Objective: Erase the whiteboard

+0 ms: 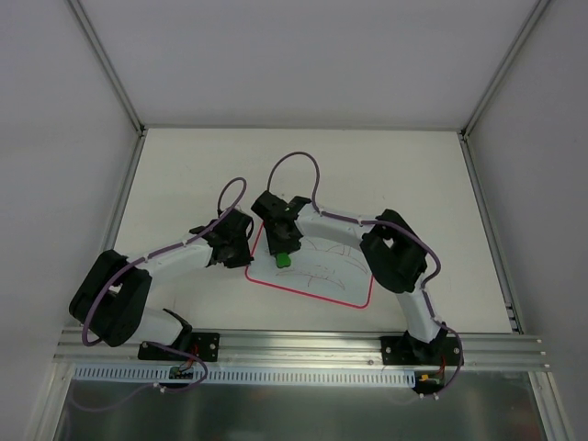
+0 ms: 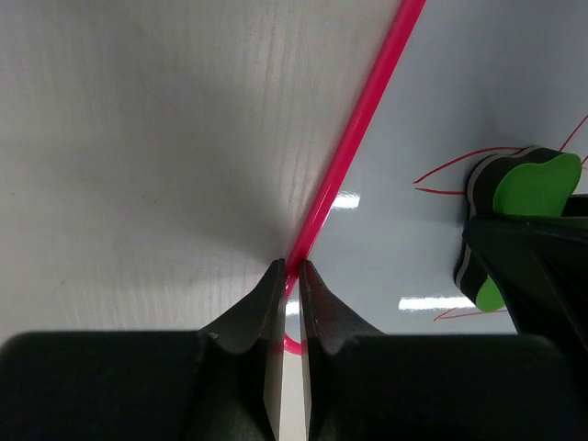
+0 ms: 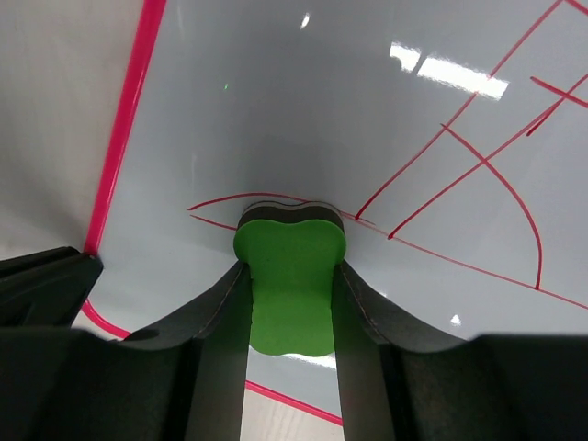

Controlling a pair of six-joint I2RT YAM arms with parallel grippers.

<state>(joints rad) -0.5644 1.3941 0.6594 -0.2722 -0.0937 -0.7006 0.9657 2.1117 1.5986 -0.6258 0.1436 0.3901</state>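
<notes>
Whiteboard (image 1: pixel 344 283) lies flat on counter (image 1: pixel 184 165) between both arms, red scribbles (image 3: pixel 478 156) unwiped. Left jaws nipped together on its pink border (image 2: pixel 354 147) near corner, likely pinning board so it won't skid. Right jaws pinching green eraser (image 3: pixel 289 276), dark pad down on board beside border, set to sweep across marks
</notes>
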